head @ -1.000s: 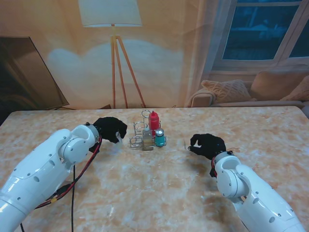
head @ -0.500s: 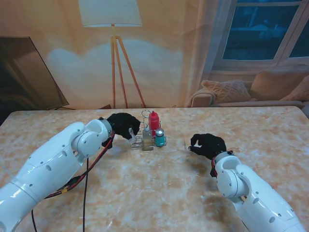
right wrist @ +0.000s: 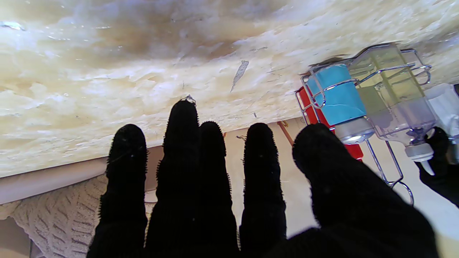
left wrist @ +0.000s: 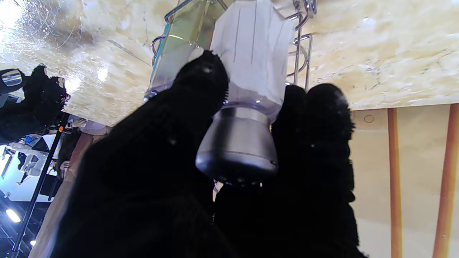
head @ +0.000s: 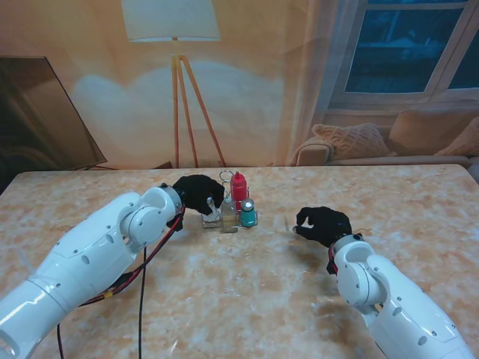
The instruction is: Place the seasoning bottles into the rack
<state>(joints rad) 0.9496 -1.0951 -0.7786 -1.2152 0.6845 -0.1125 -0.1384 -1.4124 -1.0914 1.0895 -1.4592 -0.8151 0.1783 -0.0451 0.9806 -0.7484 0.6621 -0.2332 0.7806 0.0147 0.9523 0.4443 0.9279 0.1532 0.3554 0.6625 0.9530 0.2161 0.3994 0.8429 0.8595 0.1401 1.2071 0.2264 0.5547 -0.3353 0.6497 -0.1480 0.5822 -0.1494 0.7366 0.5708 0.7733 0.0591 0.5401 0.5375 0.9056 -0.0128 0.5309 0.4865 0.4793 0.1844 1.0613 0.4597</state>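
Note:
The wire rack [head: 212,221] stands mid-table holding a red bottle [head: 239,188], a teal shaker [head: 247,215] and a clear oil bottle [head: 228,216]. My left hand [head: 197,194] is at the rack's left side, shut on a white shaker with a metal cap [left wrist: 247,107]; the wrist view shows the shaker's base inside the wire rack [left wrist: 301,46]. My right hand [head: 322,224] hovers right of the rack, fingers [right wrist: 183,150] spread and holding nothing. In its wrist view the rack [right wrist: 391,157] shows the teal shaker [right wrist: 335,95] and oil bottle [right wrist: 394,93].
The marble table [head: 247,299] stretches wide around the rack. A red and black cable [head: 142,269] hangs off my left arm. Behind the table are a floor lamp [head: 176,90] and a sofa [head: 389,142].
My left hand has carried the white shaker to the right, from open table up against the rack's left side. The right hand has stayed put.

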